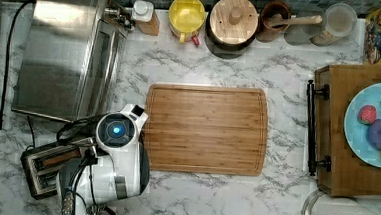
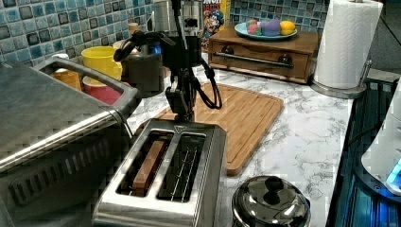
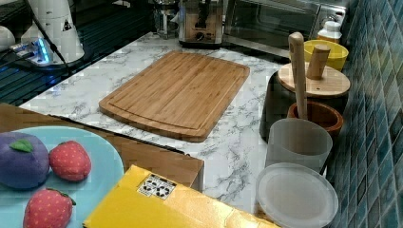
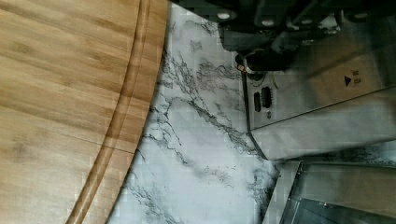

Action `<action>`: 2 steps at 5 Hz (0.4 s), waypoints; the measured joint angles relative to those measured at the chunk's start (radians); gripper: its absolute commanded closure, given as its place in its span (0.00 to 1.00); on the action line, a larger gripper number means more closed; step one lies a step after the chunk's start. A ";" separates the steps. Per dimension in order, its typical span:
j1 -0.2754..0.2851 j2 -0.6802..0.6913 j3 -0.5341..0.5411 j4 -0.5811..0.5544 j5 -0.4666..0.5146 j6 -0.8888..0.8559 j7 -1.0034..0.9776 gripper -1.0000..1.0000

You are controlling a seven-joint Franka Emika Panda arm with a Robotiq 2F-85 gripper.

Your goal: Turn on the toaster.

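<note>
Toaster (image 2: 163, 182) up front, bread slice in one slot. Gripper (image 2: 182, 101) at its lever end; finger state unclear. Press prob. underway, not confirmed.

Top view: straight down over bench (image 1: 273, 202). Left view: low, close behind toaster (image 2: 165, 175), facing along the cutting board (image 2: 236, 113). Right view: opposite end, looking back. Wrist view: close down onto bench. All share the cutting board
</note>
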 measured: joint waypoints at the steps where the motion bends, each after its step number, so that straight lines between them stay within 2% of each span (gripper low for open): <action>1: 0.002 0.000 -0.001 0.000 -0.002 -0.001 0.000 1.00; 2: 0.002 0.000 0.004 0.000 -0.008 0.005 0.000 1.00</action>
